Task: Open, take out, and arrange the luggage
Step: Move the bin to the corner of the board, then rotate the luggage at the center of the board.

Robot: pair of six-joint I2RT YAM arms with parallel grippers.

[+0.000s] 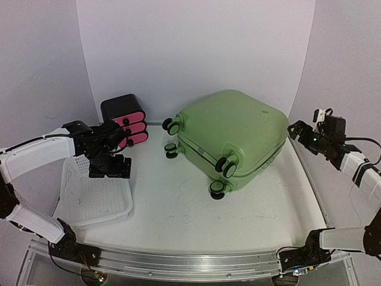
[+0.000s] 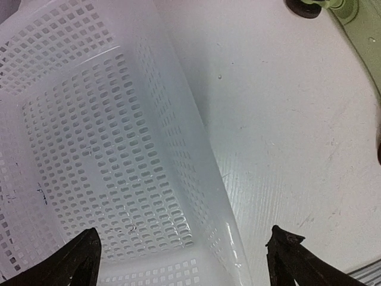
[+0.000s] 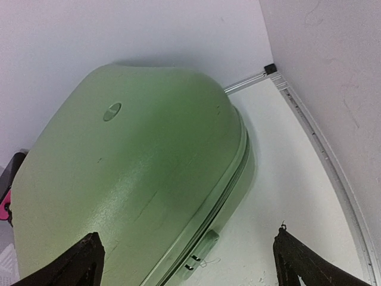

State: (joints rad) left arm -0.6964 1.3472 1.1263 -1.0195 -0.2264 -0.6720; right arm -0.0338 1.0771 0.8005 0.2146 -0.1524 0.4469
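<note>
We find the luggage (image 1: 235,134) lying flat on the table (image 1: 178,220), right of centre toward the back wall. Its shell is closed, and its black wheels face the near left.

Left arm: the white forearm reaches in from the left edge and the wrist bends downward. The left gripper (image 1: 109,173) points down over the far right part of the white basket (image 1: 89,199), just in front of the black and pink drawer box (image 1: 124,118). In the wrist view, its fingers (image 2: 74,262) stand wide apart with the basket's right wall below the gap. They hold nothing.

Right arm: it rises along the right side. The right gripper (image 1: 293,128) is held above the table, aimed left at the right end of the luggage without touching it. Its jaws are fully spread and empty.
</note>
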